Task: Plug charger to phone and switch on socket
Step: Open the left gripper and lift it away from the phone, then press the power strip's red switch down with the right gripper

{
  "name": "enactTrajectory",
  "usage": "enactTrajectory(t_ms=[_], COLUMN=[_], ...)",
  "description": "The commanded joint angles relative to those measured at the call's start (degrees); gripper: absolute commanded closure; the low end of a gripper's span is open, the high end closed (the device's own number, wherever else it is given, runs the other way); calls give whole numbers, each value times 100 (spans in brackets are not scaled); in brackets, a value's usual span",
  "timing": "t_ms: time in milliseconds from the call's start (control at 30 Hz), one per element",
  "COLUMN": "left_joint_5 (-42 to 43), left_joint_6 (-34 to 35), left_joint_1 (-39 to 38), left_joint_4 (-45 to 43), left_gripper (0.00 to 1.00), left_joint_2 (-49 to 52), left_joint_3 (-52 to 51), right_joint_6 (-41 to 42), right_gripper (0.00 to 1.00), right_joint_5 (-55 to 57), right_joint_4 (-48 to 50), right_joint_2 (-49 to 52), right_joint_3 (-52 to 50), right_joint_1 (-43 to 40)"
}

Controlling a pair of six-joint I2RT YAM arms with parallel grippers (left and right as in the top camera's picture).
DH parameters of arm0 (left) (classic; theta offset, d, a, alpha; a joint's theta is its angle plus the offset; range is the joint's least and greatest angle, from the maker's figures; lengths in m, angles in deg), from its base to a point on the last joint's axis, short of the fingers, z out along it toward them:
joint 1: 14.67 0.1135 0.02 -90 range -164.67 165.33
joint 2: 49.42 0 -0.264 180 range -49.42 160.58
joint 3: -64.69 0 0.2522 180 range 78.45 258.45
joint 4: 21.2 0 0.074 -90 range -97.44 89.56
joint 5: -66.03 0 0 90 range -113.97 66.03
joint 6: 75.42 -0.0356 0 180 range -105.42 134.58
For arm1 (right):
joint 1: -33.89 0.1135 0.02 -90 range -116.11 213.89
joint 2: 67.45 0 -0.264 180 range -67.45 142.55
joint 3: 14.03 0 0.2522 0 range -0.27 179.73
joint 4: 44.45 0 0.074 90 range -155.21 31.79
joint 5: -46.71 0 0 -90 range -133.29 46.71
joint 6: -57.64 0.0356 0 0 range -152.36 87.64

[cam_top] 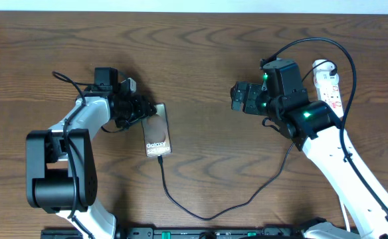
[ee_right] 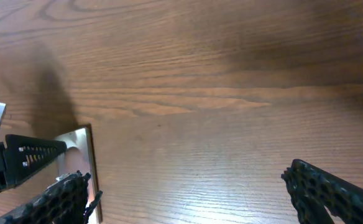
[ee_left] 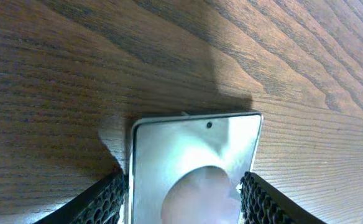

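Phone [cam_top: 158, 131] lies left of the centre of the counter [cam_top: 200, 46], well clear of every edge. It is a flat silver-grey slab with a glossy, glare-catching face and a thin metal rim. Our left gripper [cam_top: 145, 111] has its ribbed black fingers [ee_left: 110, 200] hovering just above the phone's far end. The charger [cam_top: 210, 217], a thin limp black cable, meets the phone's near short edge, loops toward the counter's near edge, then climbs beneath our right arm [cam_top: 340, 156] toward the socket [cam_top: 327, 83]. That socket is a white hard-plastic strip with red switch marks, close to the right edge in the far half. We cannot tell whether the connector is fully seated. Our right gripper [cam_top: 242, 97] hangs between phone and socket, fingers spread wide around nothing. As we judge it, swinging that arm to the switch could catch the slack cable and drag the connector out, or skid the smooth phone across the grained wood. A hard press could also shove the light strip instead of tipping its rocker.
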Motion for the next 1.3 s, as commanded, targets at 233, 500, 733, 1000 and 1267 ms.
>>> enactTrajectory(t_ms=[233, 500, 733, 1000, 1267], left_joint_5=[-448, 17, 369, 411, 227], left_joint_6=[-13, -13, 9, -17, -13], left_joint_1=[15, 297, 326, 326, 328], left_joint_4=[98, 72, 70, 179, 181], left_gripper=[36, 12, 10, 10, 9], left_joint_2=[153, -262, -1423, -3156, -3928], left_joint_3=[-94, 435, 772, 772, 772], right_joint_6=[-61, -61, -59, -57, -822], right_gripper=[1, 1, 1, 1, 1], right_joint_5=[85, 90, 81, -162, -1078], right_joint_4=[-61, -184, -186, -310, -1971], right_joint_2=[22, 22, 22, 9, 9], right_joint_3=[11, 11, 11, 168, 1628], right_joint_1=[-13, -13, -13, -114, -1663])
